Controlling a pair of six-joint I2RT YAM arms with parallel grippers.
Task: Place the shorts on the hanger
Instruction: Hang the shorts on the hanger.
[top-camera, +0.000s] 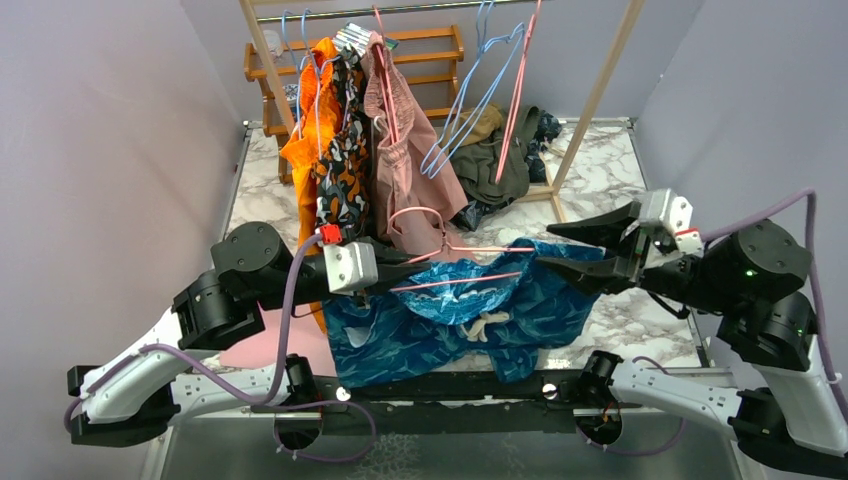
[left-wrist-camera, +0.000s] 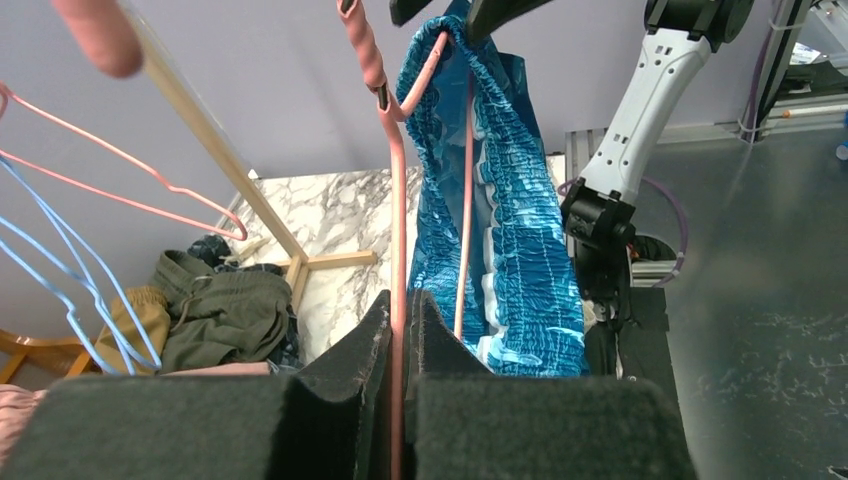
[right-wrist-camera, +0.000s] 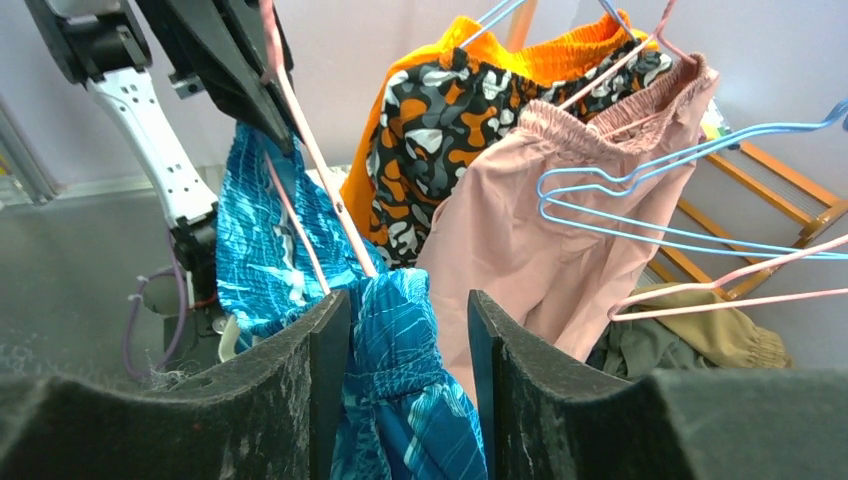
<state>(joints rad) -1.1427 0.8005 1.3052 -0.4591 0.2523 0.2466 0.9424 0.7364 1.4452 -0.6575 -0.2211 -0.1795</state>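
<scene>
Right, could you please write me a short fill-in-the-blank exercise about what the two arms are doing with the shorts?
The left pincer is shut on the ____ hanger. The shorts draped on it have a ____ drawstring. The right pincer is ____, with shorts fabric between its fingers. Missing words: pink; white; open.

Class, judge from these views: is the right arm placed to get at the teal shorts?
Probably yes. The right end effector is open with the teal shorts between its fingers, nothing blocking. The left end effector grips the pink hanger opposite.
</scene>
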